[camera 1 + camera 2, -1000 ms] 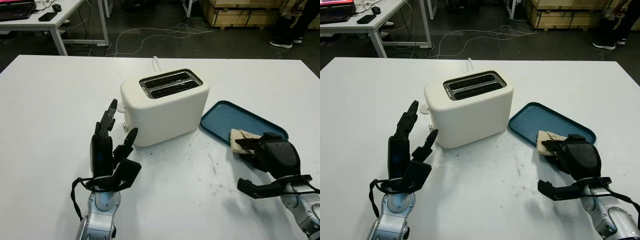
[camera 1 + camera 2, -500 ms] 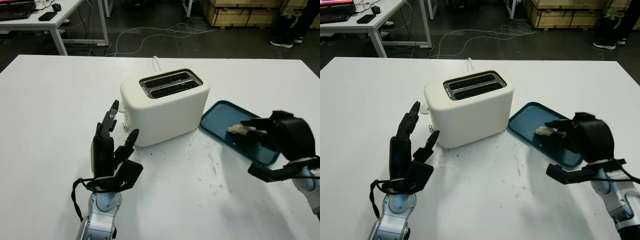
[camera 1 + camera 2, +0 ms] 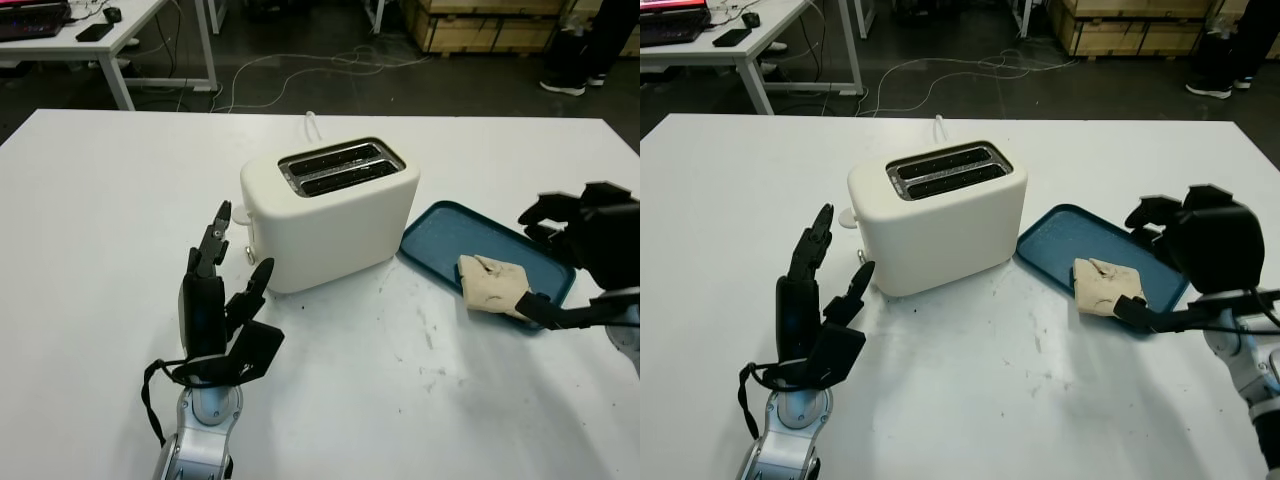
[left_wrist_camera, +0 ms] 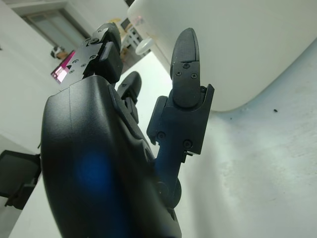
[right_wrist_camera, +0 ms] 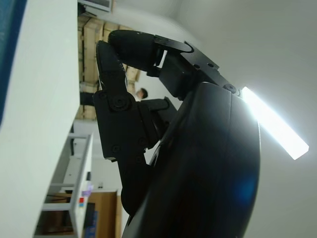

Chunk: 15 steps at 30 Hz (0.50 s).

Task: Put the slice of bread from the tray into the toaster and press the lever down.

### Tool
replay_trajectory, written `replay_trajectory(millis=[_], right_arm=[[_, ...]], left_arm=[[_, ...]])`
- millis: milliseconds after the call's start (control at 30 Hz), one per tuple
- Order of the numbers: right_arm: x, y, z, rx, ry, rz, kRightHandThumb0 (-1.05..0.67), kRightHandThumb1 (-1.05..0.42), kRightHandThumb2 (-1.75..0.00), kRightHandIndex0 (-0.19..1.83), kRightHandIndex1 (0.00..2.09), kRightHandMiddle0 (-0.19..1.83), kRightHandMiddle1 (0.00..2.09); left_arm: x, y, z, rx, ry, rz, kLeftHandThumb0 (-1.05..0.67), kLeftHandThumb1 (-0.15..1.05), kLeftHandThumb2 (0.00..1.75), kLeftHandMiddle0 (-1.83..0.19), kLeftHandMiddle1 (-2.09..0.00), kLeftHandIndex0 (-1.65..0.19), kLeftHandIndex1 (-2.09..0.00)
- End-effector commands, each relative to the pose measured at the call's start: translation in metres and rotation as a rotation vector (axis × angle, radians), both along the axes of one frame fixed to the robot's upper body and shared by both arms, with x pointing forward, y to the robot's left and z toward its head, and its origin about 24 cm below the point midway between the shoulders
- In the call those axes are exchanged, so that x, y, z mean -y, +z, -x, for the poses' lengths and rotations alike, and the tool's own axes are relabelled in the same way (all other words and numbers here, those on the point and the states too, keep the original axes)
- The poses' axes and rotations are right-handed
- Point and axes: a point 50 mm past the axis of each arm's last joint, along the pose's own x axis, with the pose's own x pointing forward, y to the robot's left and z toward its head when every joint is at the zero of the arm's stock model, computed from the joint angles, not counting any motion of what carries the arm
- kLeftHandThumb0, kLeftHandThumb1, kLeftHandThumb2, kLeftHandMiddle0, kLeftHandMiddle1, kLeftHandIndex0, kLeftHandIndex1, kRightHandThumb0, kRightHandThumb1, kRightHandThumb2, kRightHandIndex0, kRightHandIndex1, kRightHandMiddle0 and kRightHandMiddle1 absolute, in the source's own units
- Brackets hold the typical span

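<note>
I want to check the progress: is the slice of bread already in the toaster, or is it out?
Out. The slice of bread lies on the tray's near edge; both slots of the toaster look empty.

Ahead of me at frame centre the cream two-slot toaster [image 3: 330, 212] stands upright with both slots empty, while right of centre the pale, crumpled slice of bread [image 3: 491, 284] lies flat on the near edge of the blue tray [image 3: 450, 233], partly overhanging onto the worktop.
</note>
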Motion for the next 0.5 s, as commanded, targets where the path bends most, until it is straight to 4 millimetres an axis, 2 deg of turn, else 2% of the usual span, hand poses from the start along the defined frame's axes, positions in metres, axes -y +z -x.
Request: replay_trajectory(millis=[0, 67, 133, 200, 300, 333, 367, 400, 467], right_arm=[[0.003, 0.009, -0.006, -0.019, -0.009, 0.027, -0.43, -0.92, -0.15, 0.68, 1.75, 0.65, 1.41], [0.004, 0.013, -0.009, -0.062, -0.013, 0.033, -0.45, -0.92, -0.19, 0.65, 1.75, 0.62, 1.45], [0.002, 0.016, -0.01, -0.079, 0.013, 0.008, -0.45, -0.92, -0.21, 0.65, 1.75, 0.64, 1.4], [-0.002, 0.015, -0.005, -0.062, 0.078, -0.059, -0.43, -0.92, -0.17, 0.67, 1.75, 0.64, 1.44], [-0.01, 0.006, 0.005, -0.081, 0.172, -0.192, -0.38, -0.88, -0.03, 0.64, 1.7, 0.64, 1.34], [-0.012, 0.004, 0.009, -0.099, 0.187, -0.213, -0.4, -0.84, -0.02, 0.64, 1.56, 0.69, 1.12], [-0.015, 0.001, 0.013, -0.12, 0.204, -0.211, -0.43, -0.81, -0.01, 0.64, 1.32, 0.79, 0.77], [-0.019, -0.002, 0.017, -0.141, 0.217, -0.193, -0.45, -0.78, -0.01, 0.7, 0.94, 0.85, 0.47], [-0.027, -0.006, 0.026, -0.179, 0.232, -0.154, -0.53, -0.77, -0.01, 0.69, 0.27, 0.81, 0.1]], left_arm=[[0.002, 0.002, -0.001, 0.018, 0.007, 0.023, -0.47, 0.92, 0.32, -0.07, -0.59, -0.26, -0.01], [0.003, 0.002, 0.0, 0.017, 0.003, 0.02, -0.47, 0.92, 0.32, -0.06, -0.58, -0.25, 0.0], [0.003, 0.002, 0.0, 0.021, -0.001, 0.014, -0.47, 0.92, 0.33, -0.06, -0.58, -0.25, 0.0], [0.003, 0.002, 0.0, 0.022, -0.001, 0.002, -0.48, 0.92, 0.34, -0.07, -0.58, -0.26, -0.01], [0.003, 0.002, 0.001, 0.019, -0.006, 0.001, -0.49, 0.92, 0.35, -0.06, -0.58, -0.25, 0.0], [0.003, 0.002, 0.001, 0.018, -0.008, 0.005, -0.48, 0.92, 0.35, -0.06, -0.58, -0.25, 0.0], [0.003, 0.002, 0.001, 0.015, -0.009, 0.011, -0.48, 0.92, 0.35, -0.06, -0.58, -0.25, 0.0], [0.004, 0.002, 0.001, 0.014, -0.011, 0.014, -0.47, 0.92, 0.34, -0.05, -0.57, -0.25, 0.0], [0.004, 0.002, 0.001, 0.012, -0.011, 0.019, -0.46, 0.92, 0.34, -0.05, -0.57, -0.24, 0.0]])
